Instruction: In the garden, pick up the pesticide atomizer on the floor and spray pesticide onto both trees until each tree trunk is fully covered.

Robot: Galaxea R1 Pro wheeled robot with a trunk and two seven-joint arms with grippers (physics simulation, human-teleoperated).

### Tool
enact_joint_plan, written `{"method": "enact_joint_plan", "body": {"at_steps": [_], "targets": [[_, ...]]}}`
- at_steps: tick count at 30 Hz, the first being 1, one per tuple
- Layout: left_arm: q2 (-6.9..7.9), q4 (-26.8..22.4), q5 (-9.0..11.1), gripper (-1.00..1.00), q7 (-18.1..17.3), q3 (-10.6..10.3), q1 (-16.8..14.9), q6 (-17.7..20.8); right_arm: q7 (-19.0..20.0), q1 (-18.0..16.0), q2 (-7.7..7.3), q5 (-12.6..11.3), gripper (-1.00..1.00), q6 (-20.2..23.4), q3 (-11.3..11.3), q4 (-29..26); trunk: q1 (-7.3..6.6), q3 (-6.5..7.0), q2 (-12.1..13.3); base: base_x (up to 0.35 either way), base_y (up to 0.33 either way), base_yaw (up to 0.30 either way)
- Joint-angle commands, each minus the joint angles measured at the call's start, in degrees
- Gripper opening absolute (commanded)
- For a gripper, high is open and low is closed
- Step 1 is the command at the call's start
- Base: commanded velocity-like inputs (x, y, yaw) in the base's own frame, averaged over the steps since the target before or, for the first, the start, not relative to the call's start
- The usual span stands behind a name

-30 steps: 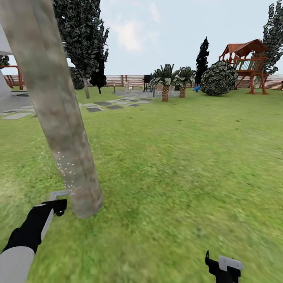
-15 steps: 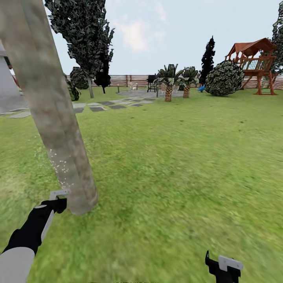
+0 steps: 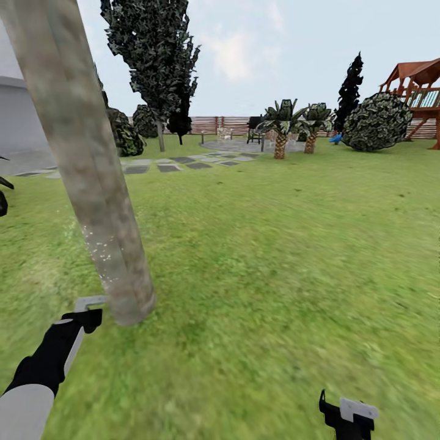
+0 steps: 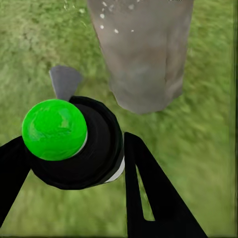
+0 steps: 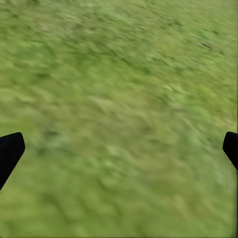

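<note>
trunk (image 3: pixel 91 183): 1; palms (image 3: pixel 281 131): 2; grippers (image 3: pixel 91 308): 2; atomizer (image 4: pixel 74 144): 1

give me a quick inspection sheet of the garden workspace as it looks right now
surface: green lawn, blurred close up
job's things: thick tree trunk by the left gripper, white pesticide specks low on the bark; atomizer, green-capped and black-bodied, aimed at the trunk base
clutter: nothing seen
grippers: left gripper shut on the atomizer; right gripper open over bare grass
cables: nothing seen
surroundings: slat fence, paved patio, two short palms, round shrub, wooden playset
</note>
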Motion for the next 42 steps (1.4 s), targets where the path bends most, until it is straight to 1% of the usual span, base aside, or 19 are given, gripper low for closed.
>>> {"method": "enact_joint_plan", "body": {"at_steps": [1,9,19,32,37,40,41,42], "targets": [[0.01,0.0,0.0,-1.00,0.0,0.0,0.0,0.0,0.0,0.0,-0.01,0.0,1.00,0.0,0.0,0.0,0.00,0.00,0.0,0.108,-0.268,0.003],[-0.07,0.0,0.1,-1.00,0.0,0.0,0.0,0.0,0.0,0.0,-0.01,0.0,1.00,0.0,0.0,0.0,0.00,0.00,0.0,0.180,-0.238,0.002],[-0.07,0.0,0.0,-1.00,0.0,0.0,0.0,0.0,0.0,0.0,0.01,0.0,1.00,0.0,0.0,0.0,0.00,0.00,0.0,0.179,-0.225,0.245],[0.02,0.0,-0.2,-1.00,0.1,0.1,0.0,0.5,0.0,0.0,-0.01,0.0,1.00,0.0,0.0,0.0,0.00,0.00,0.0,0.152,-0.242,0.022],[0.09,0.1,-0.1,-1.00,0.1,0.2,0.0,0.5,0.0,0.0,-0.01,0.0,1.00,0.0,0.0,0.0,0.00,0.00,0.0,0.005,-0.260,0.236],[0.02,0.8,0.0,-1.00,0.1,0.1,-0.1,0.5,0.0,0.0,-0.01,0.0,1.00,0.0,0.0,0.0,0.00,0.00,0.0,-0.001,-0.207,0.275],[0.06,1.6,0.0,-1.00,0.1,0.1,0.0,0.4,0.0,0.0,-0.01,0.0,1.00,0.0,0.0,0.0,0.00,0.00,0.0,0.000,-0.043,0.199],[0.16,3.8,-0.1,-1.00,0.2,0.1,0.4,0.4,0.0,0.0,-0.01,0.0,1.00,0.0,0.0,0.0,0.00,0.00,0.0,0.000,-0.018,0.085]]}}
